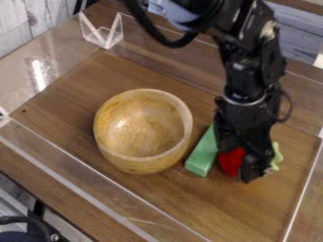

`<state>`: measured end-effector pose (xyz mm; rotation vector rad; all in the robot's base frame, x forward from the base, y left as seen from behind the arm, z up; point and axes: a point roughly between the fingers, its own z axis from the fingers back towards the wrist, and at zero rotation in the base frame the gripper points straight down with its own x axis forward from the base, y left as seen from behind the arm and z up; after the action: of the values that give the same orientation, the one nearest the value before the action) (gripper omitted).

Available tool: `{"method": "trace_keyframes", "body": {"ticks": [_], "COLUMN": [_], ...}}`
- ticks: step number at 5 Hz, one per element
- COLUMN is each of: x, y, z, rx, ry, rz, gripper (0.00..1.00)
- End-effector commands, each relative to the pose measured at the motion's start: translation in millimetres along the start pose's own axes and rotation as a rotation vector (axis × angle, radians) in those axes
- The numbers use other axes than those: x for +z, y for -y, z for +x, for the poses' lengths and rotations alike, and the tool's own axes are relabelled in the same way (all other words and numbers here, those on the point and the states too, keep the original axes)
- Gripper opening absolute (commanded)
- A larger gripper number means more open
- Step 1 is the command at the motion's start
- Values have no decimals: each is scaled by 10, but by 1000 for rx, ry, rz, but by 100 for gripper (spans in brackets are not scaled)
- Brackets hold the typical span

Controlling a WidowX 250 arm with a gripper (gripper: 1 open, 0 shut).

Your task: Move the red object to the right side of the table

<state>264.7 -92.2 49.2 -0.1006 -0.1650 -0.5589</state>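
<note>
The red object (232,162), a small rounded toy fruit with a green leaf at its right, lies on the dark wood table (139,76) at the right front, just right of a green block (202,151). My gripper (241,159) points down and stands open, low over the fruit, with one black finger on each side of it. Most of the fruit is hidden behind the fingers. I cannot tell whether the fingers touch it.
A round light wooden bowl (143,129) sits left of the green block, close to it. Low clear acrylic walls (76,180) edge the table. A small clear stand (101,30) is at the back left.
</note>
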Motion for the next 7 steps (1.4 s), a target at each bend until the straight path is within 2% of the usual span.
{"method": "trace_keyframes", "body": {"ticks": [1,2,3,5,7], "x": [162,154,153,375,235], "y": [-23,-12,-1,-134,-57], "z": [-16,29,72,83,44], "rx": [28,57,86,148,146], "ry": [23,1,-16,-41,-35], "rz": [34,49,65,115,121], "gripper": [100,0,100,100,100]}}
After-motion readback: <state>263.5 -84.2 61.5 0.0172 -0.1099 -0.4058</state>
